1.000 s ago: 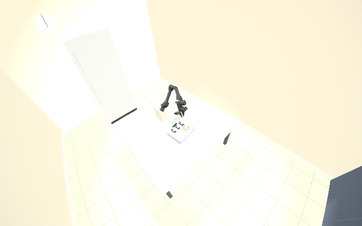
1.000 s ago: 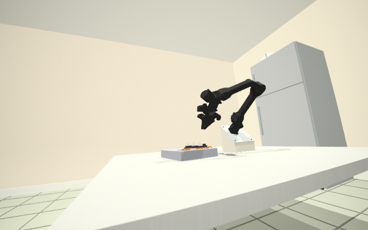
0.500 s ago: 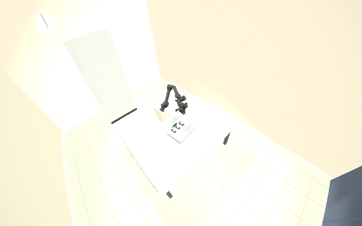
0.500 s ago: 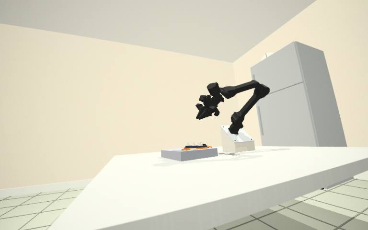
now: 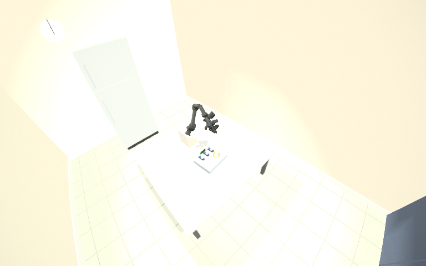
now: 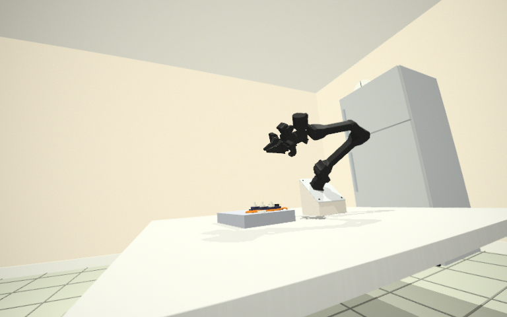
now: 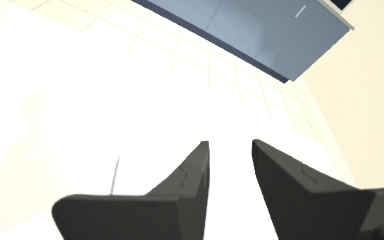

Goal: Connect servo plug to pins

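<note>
My gripper (image 5: 216, 131) (image 6: 265, 149) (image 7: 230, 147) is partly open and empty, high above the table and pointing outward. A pale grey block (image 5: 209, 167) (image 6: 269, 220) carries several dark blue servos (image 5: 206, 153) and a green pin board (image 5: 202, 151). An orange lead (image 5: 216, 157) (image 6: 251, 211) lies curled on the block beside the servos. The plug, the single pins and the coloured band are too small to make out in the top and exterior views. The wrist view shows neither block nor plug.
The arm's pale base block (image 5: 187, 141) (image 6: 331, 207) stands on the white table (image 5: 188, 194) (image 6: 224, 269), close to the grey block. A refrigerator (image 5: 121, 93) (image 6: 381, 149) stands beyond the table. A blue-grey cabinet (image 5: 405, 238) (image 7: 240, 30) is farther off.
</note>
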Robot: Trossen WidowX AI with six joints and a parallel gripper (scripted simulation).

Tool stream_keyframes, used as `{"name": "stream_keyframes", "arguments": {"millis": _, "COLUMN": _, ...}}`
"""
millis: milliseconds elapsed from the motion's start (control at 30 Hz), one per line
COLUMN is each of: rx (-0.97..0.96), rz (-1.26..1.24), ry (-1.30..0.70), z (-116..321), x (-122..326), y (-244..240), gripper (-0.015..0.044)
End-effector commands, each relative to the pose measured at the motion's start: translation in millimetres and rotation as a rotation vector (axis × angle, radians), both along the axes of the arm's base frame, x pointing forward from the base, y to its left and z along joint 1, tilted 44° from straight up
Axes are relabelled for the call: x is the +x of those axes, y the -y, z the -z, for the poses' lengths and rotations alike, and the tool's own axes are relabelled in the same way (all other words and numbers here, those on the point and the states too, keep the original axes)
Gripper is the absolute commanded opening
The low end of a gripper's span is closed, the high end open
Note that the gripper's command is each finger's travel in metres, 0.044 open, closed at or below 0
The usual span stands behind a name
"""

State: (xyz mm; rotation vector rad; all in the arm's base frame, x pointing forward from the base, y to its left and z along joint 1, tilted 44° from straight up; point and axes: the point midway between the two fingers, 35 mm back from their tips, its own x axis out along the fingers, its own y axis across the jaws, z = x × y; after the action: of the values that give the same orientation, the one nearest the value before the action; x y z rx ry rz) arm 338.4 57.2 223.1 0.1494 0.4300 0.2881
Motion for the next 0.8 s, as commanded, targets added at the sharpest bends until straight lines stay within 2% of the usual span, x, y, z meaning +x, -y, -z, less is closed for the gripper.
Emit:
{"name": "stream_keyframes", "arguments": {"millis": 0, "rx": -0.032, "rz": 0.043, "ry": 0.084, "z": -16.4, "x": 0.0, "y": 9.8, "gripper": 0.0115}}
{"name": "stream_keyframes", "arguments": {"millis": 633, "rx": -0.14, "rz": 0.288, "ry": 0.481, "z": -103.0, "x": -21.8, "y": 56.3, "gripper": 0.0115}}
{"name": "stream_keyframes", "arguments": {"millis": 767, "rx": -0.132, "rz": 0.259, "ry": 0.436, "z": -96.7, "x": -14.0, "y": 51.2, "gripper": 0.0115}}
